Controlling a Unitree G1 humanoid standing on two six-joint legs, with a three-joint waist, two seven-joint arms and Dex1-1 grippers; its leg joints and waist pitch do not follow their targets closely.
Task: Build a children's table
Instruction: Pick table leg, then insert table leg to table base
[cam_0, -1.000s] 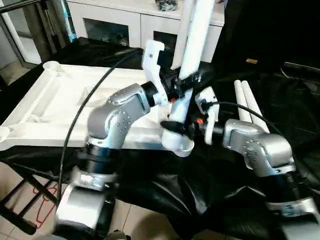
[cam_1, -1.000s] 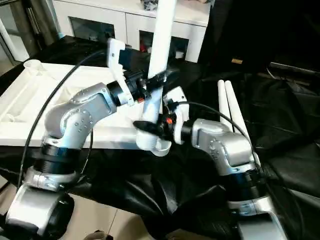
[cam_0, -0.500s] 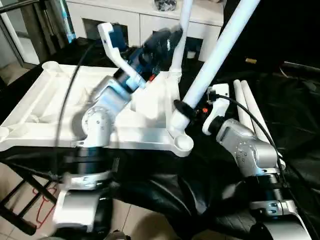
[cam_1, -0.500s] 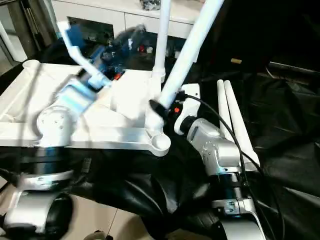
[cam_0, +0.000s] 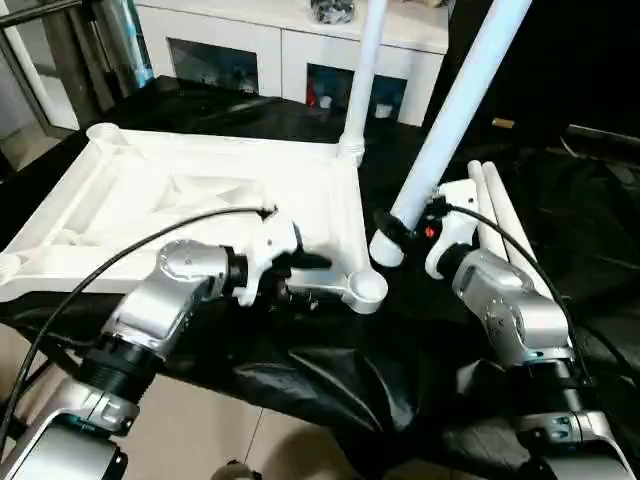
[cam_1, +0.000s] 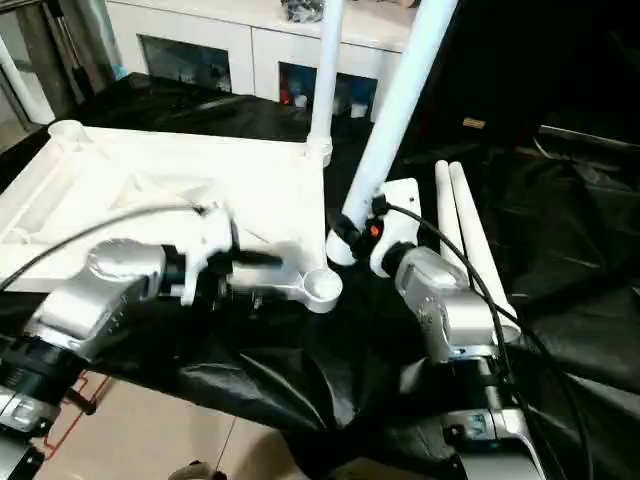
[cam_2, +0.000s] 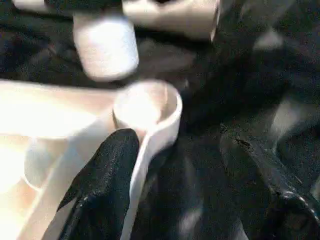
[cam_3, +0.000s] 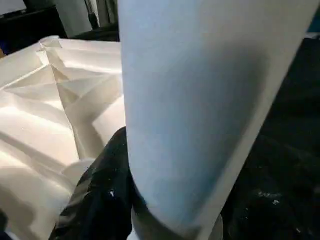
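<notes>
The white tabletop (cam_0: 150, 185) lies underside up on black cloth. One leg (cam_0: 362, 80) stands upright in its far right corner socket. My right gripper (cam_0: 392, 228) is shut on a second leg (cam_0: 450, 110), which leans to the right. That leg's lower end hangs just right of the near right corner socket (cam_0: 367, 290). My left gripper (cam_0: 318, 278) is open at the tabletop's near edge beside that socket (cam_2: 147, 105). One finger (cam_2: 107, 175) rests against the rim and the other stands apart over the cloth. Two more legs (cam_0: 495, 205) lie side by side on the cloth at the right.
A white cabinet (cam_0: 250, 40) with glass doors stands behind the work. Black cloth (cam_0: 330, 380) hangs over the near edge, with tiled floor below. A black metal stand (cam_0: 40, 395) shows at the near left. My left arm's cable (cam_0: 130, 255) crosses the tabletop.
My left gripper let go of the leg, swung up and came down to the tabletop's near edge. The right gripper tilted the leg and carried its lower end off the near right socket.
</notes>
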